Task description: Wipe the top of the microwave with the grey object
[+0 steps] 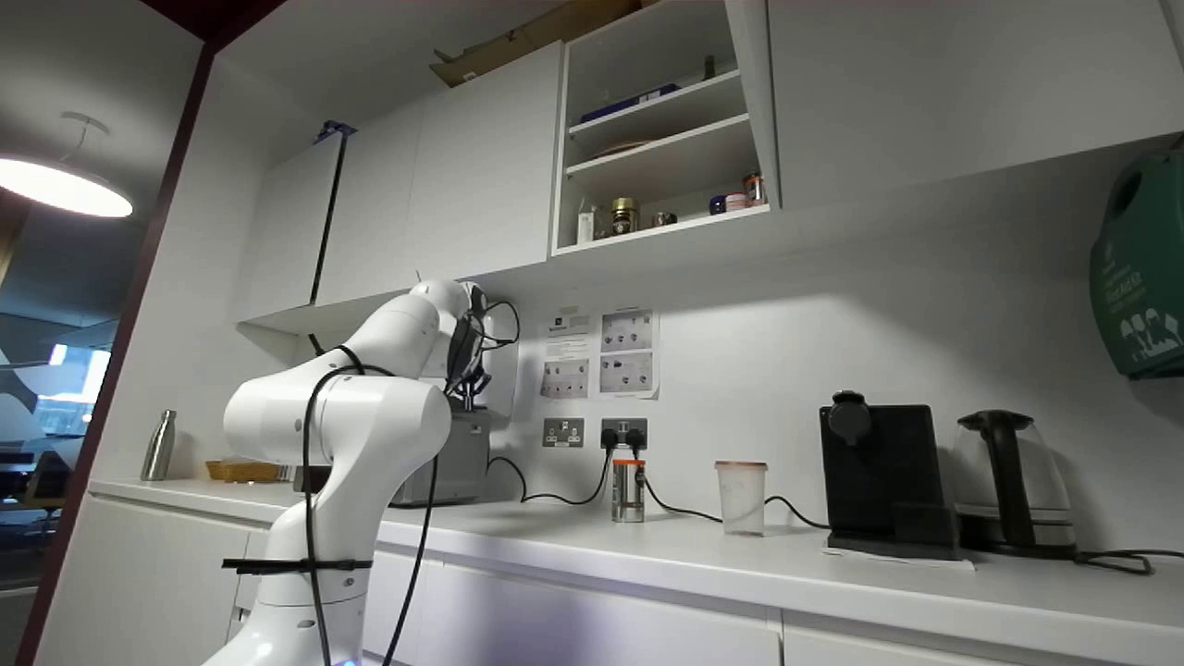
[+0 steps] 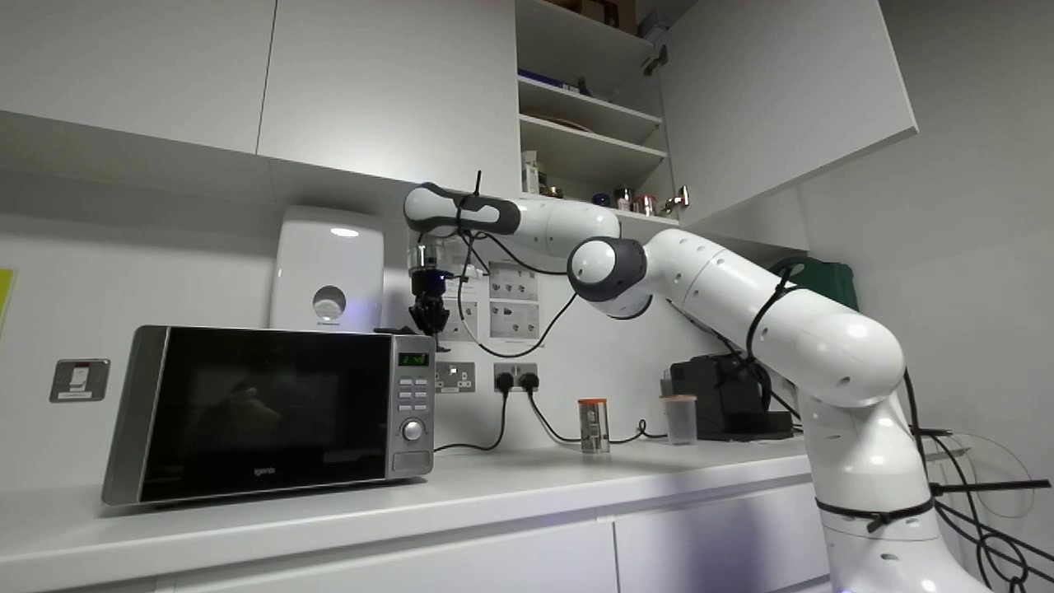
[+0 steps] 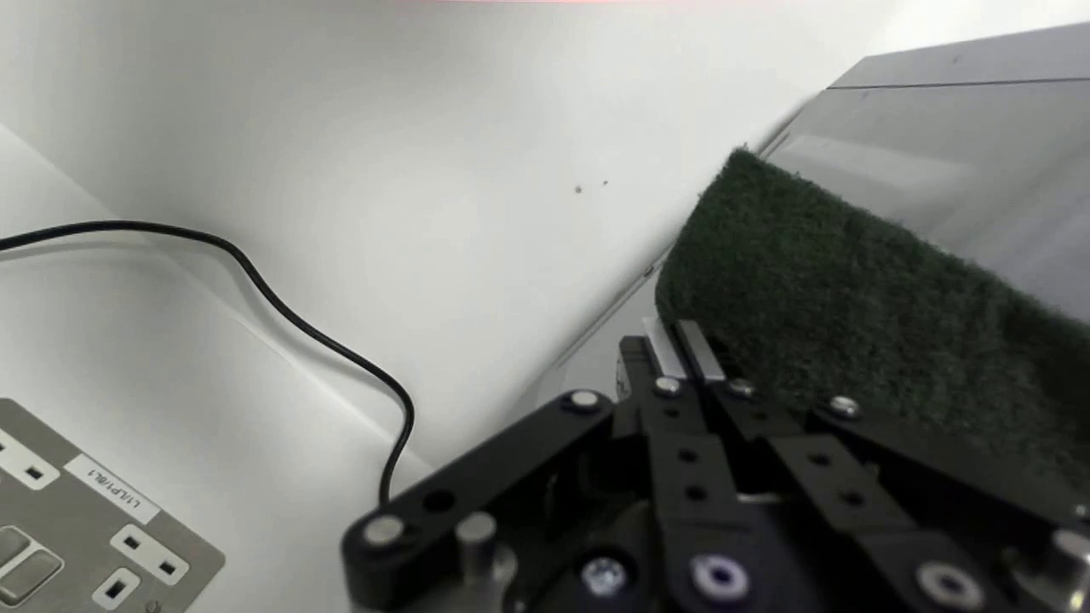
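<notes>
Plainly, the microwave (image 2: 272, 412) stands on the white desk (image 2: 510, 482), between its front and back edges, with the door facing the front edge. It is a silver-grey box; the door, closed, is a wide pane of dark, reflective glass with small pale lettering low in the middle. Beside the glass runs a grey control strip: green lit digits at the top, rows of small buttons, a round knob and a plain panel beneath. The wrist view shows part of its top, smooth and pale grey with a soft shine, a thin dark seam crossing it.

On that top lies a fuzzy mat (image 3: 860, 298), dark green and short-piled, with straight sides. The fingers (image 3: 703, 351) are pressed close together, pinching the mat's edge over the microwave's control-strip end.

Towards the desk's back edge stand a metal canister (image 2: 594, 427) with an orange lid and a translucent tub (image 2: 680, 422); farther along are a black coffee machine (image 1: 883, 481) and a kettle (image 1: 1013, 481). In an exterior view a steel bottle (image 1: 160, 446) stands upright near the desk's corner at the opposite end.
</notes>
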Robot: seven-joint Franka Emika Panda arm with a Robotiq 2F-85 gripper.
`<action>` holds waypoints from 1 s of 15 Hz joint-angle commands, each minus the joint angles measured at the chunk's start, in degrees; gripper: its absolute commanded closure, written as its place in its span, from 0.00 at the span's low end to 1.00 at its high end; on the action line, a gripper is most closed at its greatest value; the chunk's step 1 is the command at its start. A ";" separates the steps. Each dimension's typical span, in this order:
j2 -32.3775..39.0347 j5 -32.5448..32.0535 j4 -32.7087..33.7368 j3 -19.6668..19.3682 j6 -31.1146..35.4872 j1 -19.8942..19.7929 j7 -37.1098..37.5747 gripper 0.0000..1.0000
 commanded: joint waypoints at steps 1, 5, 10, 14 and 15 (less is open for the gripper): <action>0.77 1.25 5.04 -0.35 -4.48 -0.02 -1.21 0.99; -2.36 1.90 2.12 -0.20 -4.27 0.26 -1.31 0.99; -3.73 2.33 2.08 -0.46 -3.77 0.25 -0.28 0.99; -4.89 3.33 2.11 -0.75 -4.62 -3.31 2.92 0.99; -5.08 3.65 1.99 -0.73 -4.98 -4.15 4.26 0.99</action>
